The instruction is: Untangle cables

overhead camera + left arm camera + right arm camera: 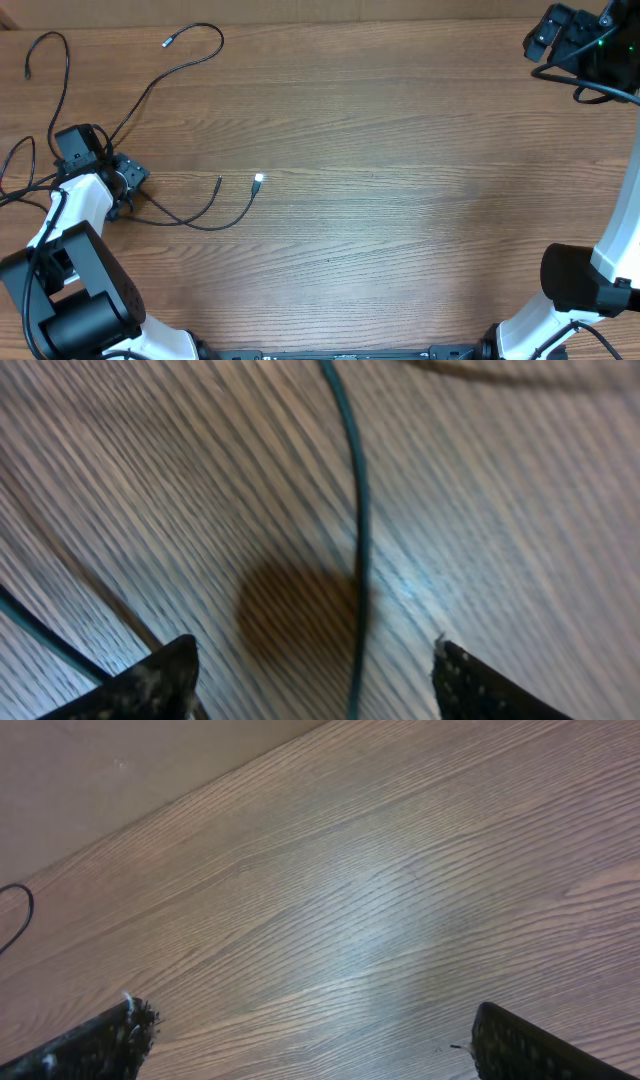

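Looking at thin, long black cables [200,227] sprawled as loose strands over the left side of the brown wood-grain table [400,200], looping right around the black two-finger left gripper [315,685], with one small white plug tip [258,180] flung out toward the middle. Left claw spread, low over the wood, straddling a single dark strand [358,540] but not pinching it yet. Black right gripper [310,1045] off at the far right corner, spread wide over bare wood, holding nothing. Probably featherlight, totally limp and a bit slippery, likely to drag neighbouring strands along, so no yanking. Best bet: pinch a free stretch near a plug end, away from the crossings, then draw outward slowly.
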